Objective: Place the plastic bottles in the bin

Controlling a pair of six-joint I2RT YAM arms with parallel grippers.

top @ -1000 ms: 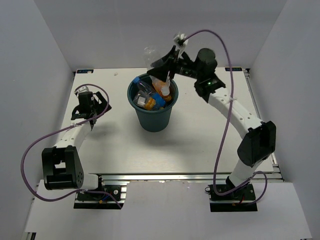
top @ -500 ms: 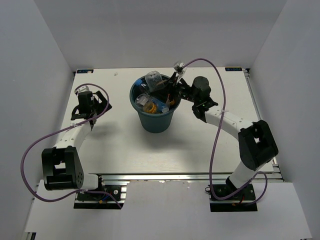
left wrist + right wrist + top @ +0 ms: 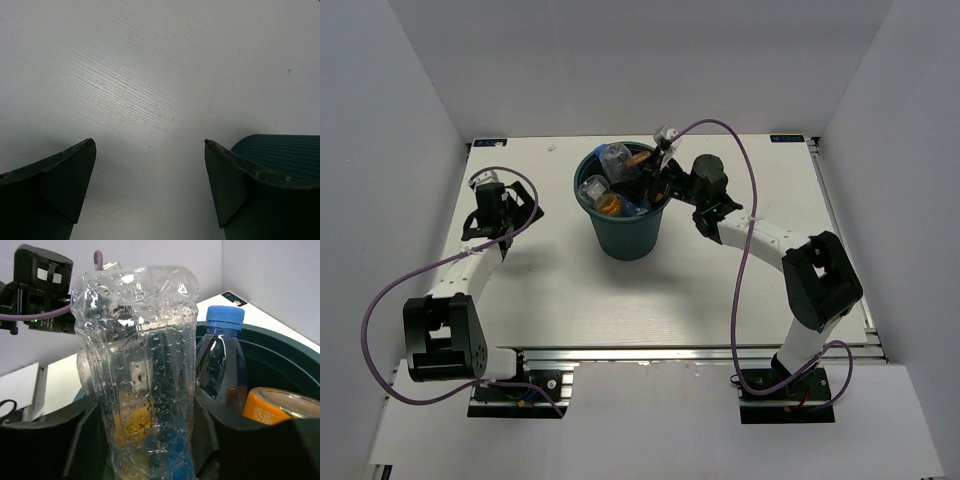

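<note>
The dark teal bin [image 3: 625, 238] stands at the table's back centre. My right gripper [image 3: 638, 176] reaches over its right rim and is opening around the clear unlabelled bottle [image 3: 617, 158], which stands upright between the fingers in the right wrist view [image 3: 140, 365], inside the bin's mouth. Other bottles lie in the bin: one with a blue cap [image 3: 222, 365], an orange one [image 3: 270, 405] and another clear one [image 3: 592, 188]. My left gripper [image 3: 496, 205] is open and empty over the table to the left of the bin; the left wrist view [image 3: 150, 145] shows its fingers wide apart.
The bin's ribbed wall [image 3: 290, 155] shows at the right edge of the left wrist view. White walls enclose the table on the left, back and right. The right arm's purple cable [image 3: 740, 140] loops above the bin's right side.
My right arm has come down, carrying the clear bottle from above the bin's far rim into the bin's mouth. The left arm has not moved.
</note>
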